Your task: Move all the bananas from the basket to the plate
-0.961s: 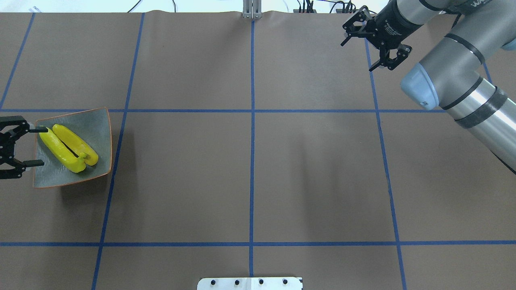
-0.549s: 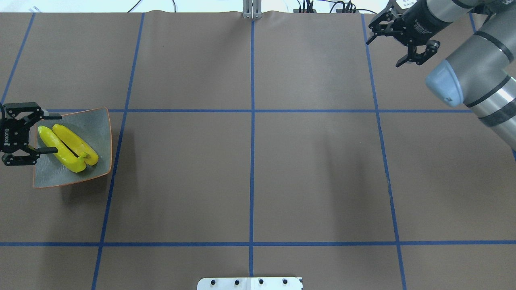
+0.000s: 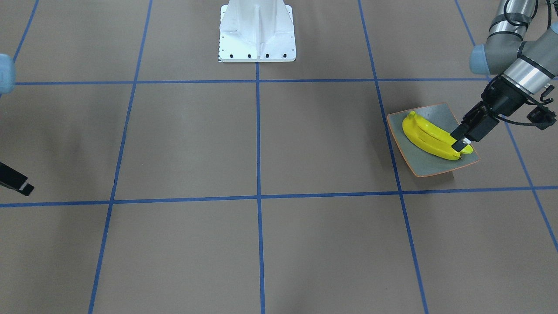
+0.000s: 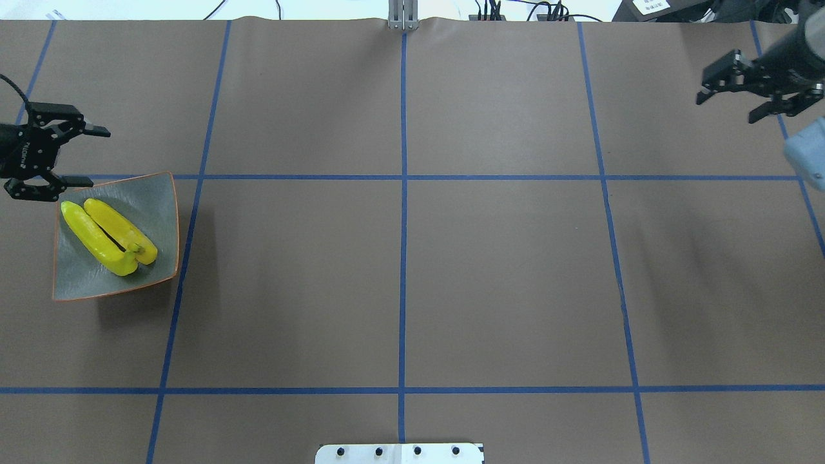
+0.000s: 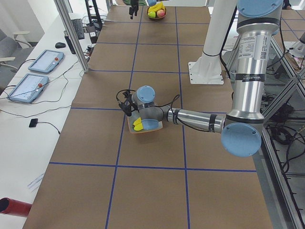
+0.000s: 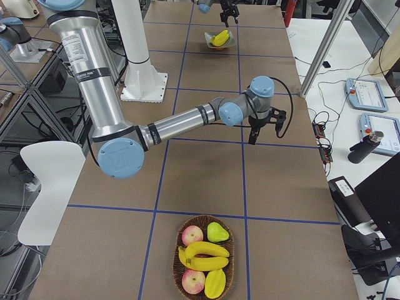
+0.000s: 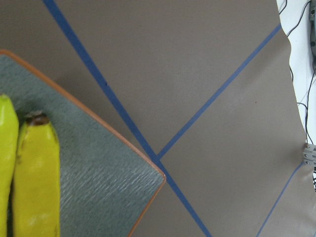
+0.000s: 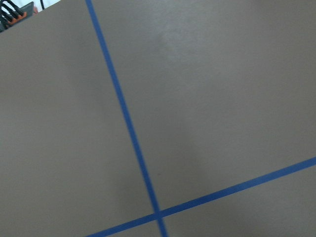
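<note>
Two yellow bananas point(image 4: 108, 236) lie side by side on the grey-blue, orange-rimmed plate point(image 4: 151, 200) at the table's left edge. My left gripper point(image 4: 90, 158) hovers open and empty just beyond the plate's far corner. In the left wrist view the plate's corner point(image 7: 103, 182) and two banana tips point(image 7: 34, 177) show. The basket point(image 6: 178, 275) sits on the table near its right end and holds more bananas point(image 6: 203, 250) among other fruit. Over the far right of the table, my right gripper point(image 4: 725, 109) is open and holds nothing.
Brown paper with blue tape lines covers the table. The robot's white base point(image 3: 257, 30) stands at the middle of the near edge. Red apples point(image 6: 192, 235) and a green pear point(image 6: 217, 232) share the basket. Tablets point(image 5: 28, 86) and cables lie on the side bench.
My left gripper has drawn back from over the bananas toward the far side, staying open. The right arm has swung right and outward, toward the table's right edge.
</note>
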`<state>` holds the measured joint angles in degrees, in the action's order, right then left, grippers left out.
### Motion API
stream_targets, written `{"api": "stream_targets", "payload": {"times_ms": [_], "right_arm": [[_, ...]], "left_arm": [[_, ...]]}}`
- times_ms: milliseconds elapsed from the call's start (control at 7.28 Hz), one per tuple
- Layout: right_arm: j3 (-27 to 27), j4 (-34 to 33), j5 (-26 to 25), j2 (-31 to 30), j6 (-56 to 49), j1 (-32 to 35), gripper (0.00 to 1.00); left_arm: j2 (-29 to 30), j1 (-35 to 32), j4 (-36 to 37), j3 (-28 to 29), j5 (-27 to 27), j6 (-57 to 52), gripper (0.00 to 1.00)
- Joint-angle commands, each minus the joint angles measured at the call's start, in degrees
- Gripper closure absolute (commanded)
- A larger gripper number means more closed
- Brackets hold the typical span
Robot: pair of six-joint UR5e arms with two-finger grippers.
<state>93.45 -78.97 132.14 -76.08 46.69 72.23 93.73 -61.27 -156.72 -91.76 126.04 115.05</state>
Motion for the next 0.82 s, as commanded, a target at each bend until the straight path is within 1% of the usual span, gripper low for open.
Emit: {"api": "stream_targets", "payload": {"times_ms": [0,137,275,412,549,687], "right_arm": [[-1.76,-0.13,-0.04,-8.17,-20.16,7.80,0.00],[-5.95,-0.04,-0.21,-8.82,-25.72,11.93,0.00],[-11.04,0.13,-1.95,-8.65,-29.87,15.02,0.00],[-13.53,-0.22,-5.54,-8.65,-36.35,15.57,0.00],[-16.51,-0.13,-6.10,-8.30,-37.19,15.58,0.00],[-17.50,-0.30,-5.93,-8.90,-37.29,15.58,0.00]], "left_arm": [[2.59,-0.69,3.35,0.09,0.52,-2.73,0.00],[3.03,-0.69,3.35,0.35,0.52,-2.73,0.00],[3.64,-0.52,3.35,0.71,0.35,-2.73,0.00],[4.17,-0.34,3.35,0.62,0.26,-2.73,0.00],[4.53,-0.34,3.35,0.62,0.17,-2.64,0.00],[4.79,-0.34,3.35,0.62,0.08,-2.73,0.00]]}}
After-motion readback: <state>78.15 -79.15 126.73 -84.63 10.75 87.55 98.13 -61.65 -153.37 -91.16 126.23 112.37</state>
